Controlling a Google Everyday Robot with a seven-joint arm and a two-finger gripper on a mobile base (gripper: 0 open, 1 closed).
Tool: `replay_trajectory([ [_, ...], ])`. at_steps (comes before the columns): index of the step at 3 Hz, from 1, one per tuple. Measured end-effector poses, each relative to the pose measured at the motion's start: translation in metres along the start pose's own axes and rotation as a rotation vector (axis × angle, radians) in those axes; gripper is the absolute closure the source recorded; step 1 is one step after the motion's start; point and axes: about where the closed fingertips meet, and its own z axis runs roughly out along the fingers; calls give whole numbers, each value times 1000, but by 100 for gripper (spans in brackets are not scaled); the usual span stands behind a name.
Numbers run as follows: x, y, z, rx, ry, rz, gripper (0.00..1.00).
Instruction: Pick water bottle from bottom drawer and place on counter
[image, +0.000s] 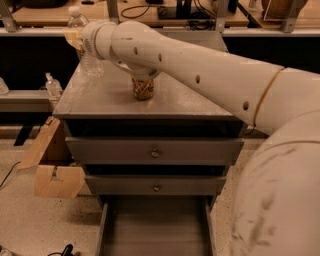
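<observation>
The water bottle, clear with a white cap, is at the far left corner of the grey counter, tilted with its top to the left. Its base is at or just above the counter top. My gripper is at the bottle's upper body, its tan fingers closed around it. My arm reaches in from the right across the counter. The bottom drawer stands pulled open below, and its floor shows nothing on it.
An orange-gold soda can stands mid-counter under my arm. Two upper knobbed drawers are shut. A clear pump-top bottle sits on a ledge to the left. Cardboard pieces lie on the floor left. A wooden workbench runs behind.
</observation>
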Motion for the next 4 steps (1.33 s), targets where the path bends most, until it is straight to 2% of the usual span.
replay_trajectory([
  [2,32,-3,27,-19,63,29,100],
  [4,56,4,39,-36,87,83,100],
])
